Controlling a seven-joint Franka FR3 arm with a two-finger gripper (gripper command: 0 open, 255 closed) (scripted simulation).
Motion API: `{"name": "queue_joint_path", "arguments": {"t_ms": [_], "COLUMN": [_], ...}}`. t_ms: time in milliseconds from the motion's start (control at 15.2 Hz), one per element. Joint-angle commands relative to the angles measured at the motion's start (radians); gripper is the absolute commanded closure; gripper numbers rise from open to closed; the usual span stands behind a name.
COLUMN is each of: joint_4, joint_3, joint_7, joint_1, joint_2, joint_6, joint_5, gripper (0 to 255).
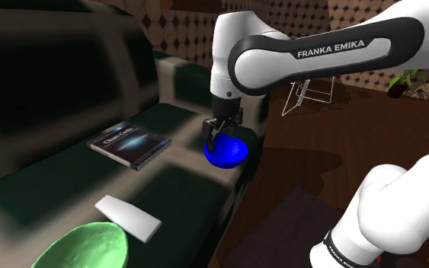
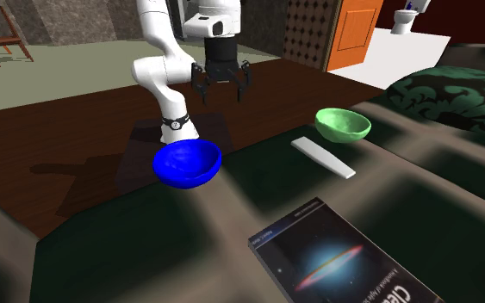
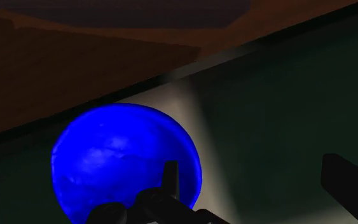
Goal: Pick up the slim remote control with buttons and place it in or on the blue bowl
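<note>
- The gripper (image 2: 221, 91) hangs in the air with its two black fingers spread wide apart and nothing between them.
- It hovers over the blue bowl (image 1: 226, 151), well above the rim and not touching it.
- Through the wrist camera the blue bowl lies under one finger (image 3: 170, 177), while the other finger is out over the bare cushion.
- The blue bowl sits upright at the front edge of the dark green sofa (image 1: 182, 190), right where the seat drops to the brown wooden floor (image 2: 77, 129).
- The remote (image 1: 127, 217) lies flat on the seat, well apart from the blue bowl and from the gripper. From here it looks like a plain white slab, and I can make out no buttons.
- A green bowl (image 1: 83, 247) stands near one end of the remote, not touching it.
- A book (image 1: 129, 143) with a dark cover and a galaxy picture lies flat further along the seat, so the remote sits between it and the green bowl.
- The white arm (image 1: 319, 53) reaches across from its stand and bends down to the gripper.
</note>
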Motion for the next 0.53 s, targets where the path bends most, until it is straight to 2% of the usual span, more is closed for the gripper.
{"name": "queue_joint_path", "arguments": {"t_ms": [0,462], "joint_4": [0.027,0.168], "joint_3": [0.031,0.123], "joint_7": [0.021,0.100], "joint_1": [0.012,0.050], "joint_2": [0.060,0.293], "joint_6": [0.031,0.105], "joint_5": [-0.003,-0.057], "gripper": [0,0]}}
